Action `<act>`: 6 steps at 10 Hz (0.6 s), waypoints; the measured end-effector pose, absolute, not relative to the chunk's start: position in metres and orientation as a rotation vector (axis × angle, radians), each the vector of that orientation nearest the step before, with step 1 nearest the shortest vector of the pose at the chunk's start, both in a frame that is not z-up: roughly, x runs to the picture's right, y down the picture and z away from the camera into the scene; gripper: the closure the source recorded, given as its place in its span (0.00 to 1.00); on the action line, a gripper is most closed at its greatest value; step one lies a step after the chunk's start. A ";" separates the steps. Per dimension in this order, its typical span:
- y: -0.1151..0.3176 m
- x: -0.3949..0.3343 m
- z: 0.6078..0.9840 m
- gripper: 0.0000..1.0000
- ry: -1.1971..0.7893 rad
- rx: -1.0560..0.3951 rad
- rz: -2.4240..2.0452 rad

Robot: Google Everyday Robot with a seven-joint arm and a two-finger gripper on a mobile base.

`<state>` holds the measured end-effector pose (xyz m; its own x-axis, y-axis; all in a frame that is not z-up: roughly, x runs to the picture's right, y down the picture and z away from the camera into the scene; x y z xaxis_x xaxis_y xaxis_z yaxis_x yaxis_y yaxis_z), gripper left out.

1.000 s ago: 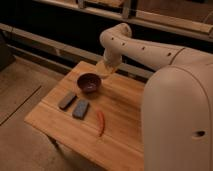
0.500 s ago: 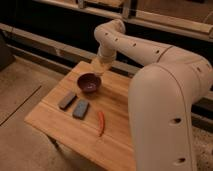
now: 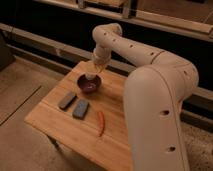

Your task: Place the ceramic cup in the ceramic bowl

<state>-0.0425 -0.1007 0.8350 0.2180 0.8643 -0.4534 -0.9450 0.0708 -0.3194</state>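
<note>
The dark maroon ceramic bowl (image 3: 89, 85) stands on the wooden table (image 3: 120, 145), toward its far left side. My gripper (image 3: 96, 69) hangs just above the bowl's far rim at the end of the white arm. It is shut on the white ceramic cup (image 3: 91, 76), which sits low over the far edge of the bowl. I cannot tell whether the cup touches the bowl.
Two flat dark rectangular blocks (image 3: 67, 100) (image 3: 81, 108) lie in front of the bowl. A thin red-orange chili-like object (image 3: 101, 122) lies near the table's middle. My white arm (image 3: 155, 95) covers the table's right side. A dark rail (image 3: 45, 42) runs behind.
The gripper with the cup has moved left and down, from beside the bowl's right to just over its far rim. The things on the table have not moved.
</note>
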 end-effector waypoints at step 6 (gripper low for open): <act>-0.073 -0.040 0.865 1.00 0.230 -0.682 1.333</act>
<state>-0.0402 -0.0734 0.8653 0.2472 0.8139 -0.5258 -0.9430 0.0774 -0.3235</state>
